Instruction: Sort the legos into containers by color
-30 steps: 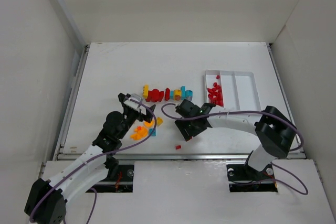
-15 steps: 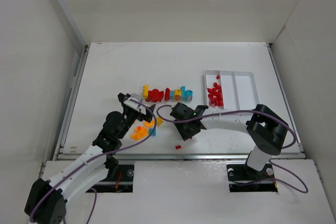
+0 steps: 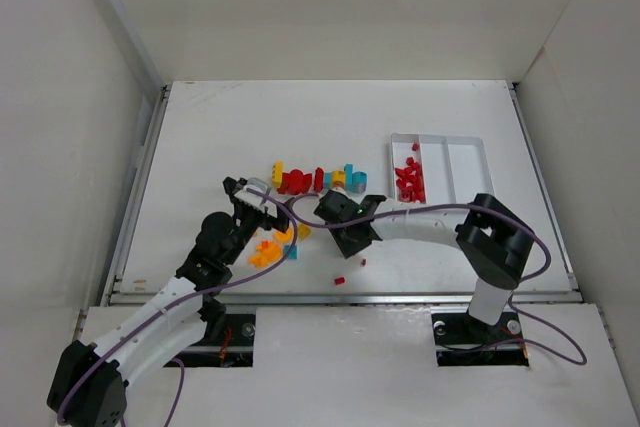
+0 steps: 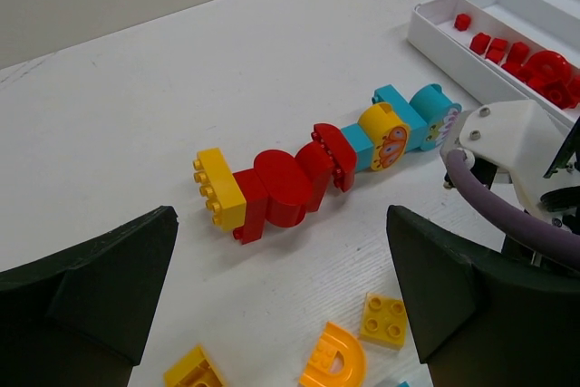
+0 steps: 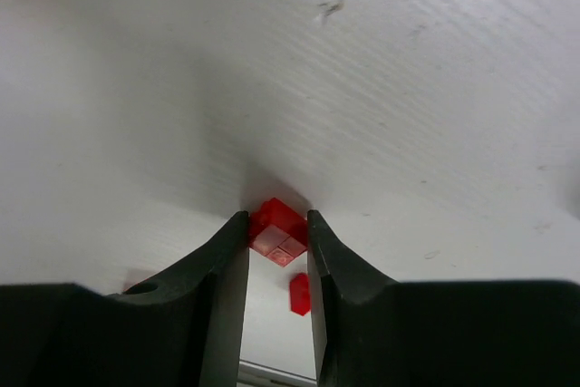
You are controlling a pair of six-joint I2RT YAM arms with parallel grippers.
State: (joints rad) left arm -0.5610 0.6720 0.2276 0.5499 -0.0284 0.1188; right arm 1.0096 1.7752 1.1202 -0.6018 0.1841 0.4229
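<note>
Over the last second the right end effector (image 3: 347,228) is sliding left across the worktop (image 3: 200,147), away from the white tray (image 3: 437,135), and its fingers are narrowing. In the right wrist view the right end effector (image 5: 276,228) is now pinching a small red brick (image 5: 279,227), with both fingers appearing to touch its sides. The brick is sitting on the worktop in front of the joined row of bricks (image 3: 318,180). This looks like the grasp step for 1 more red piece, bound for the tray's left compartment, where red bricks (image 3: 408,179) are already lying.

The left end effector (image 3: 262,202) is not moving. It is hanging wide open, holding nothing, over the loose orange and yellow bricks (image 3: 270,249).

From above, the wrist is hiding the pinched brick and the fingers. Whether the brick is lifting cannot be told. A second red piece (image 5: 299,295) is showing just below the fingers, half cut off. The left wrist view is cropping the tray.
</note>
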